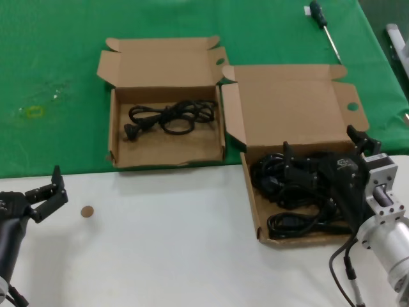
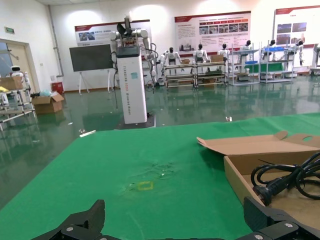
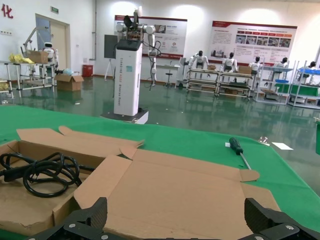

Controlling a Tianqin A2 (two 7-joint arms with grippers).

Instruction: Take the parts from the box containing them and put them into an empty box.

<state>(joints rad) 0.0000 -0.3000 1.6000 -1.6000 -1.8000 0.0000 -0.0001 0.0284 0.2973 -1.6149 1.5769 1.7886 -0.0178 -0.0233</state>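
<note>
1 power cord (image 1: 171, 118) lay in the smaller box (image 1: 167, 157); the right gripper (image 1: 323, 167), jaws wide, hovered over the larger box's (image 1: 255, 211) cords (image 1: 297, 195), needing descent and closure. Left gripper (image 1: 43, 192) sat wide, parked.

My head camera looks down on the table (image 1: 160, 243); both wrist cameras look low and level across it, sharing the smaller cardboard box (image 1: 167, 150).

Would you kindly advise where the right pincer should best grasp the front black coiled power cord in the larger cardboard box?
Probably from above, across the bundled loops of the front black coiled power cord. It lies flat, apart from the tangled pile, and the right pincer hovers open over the box.
</note>
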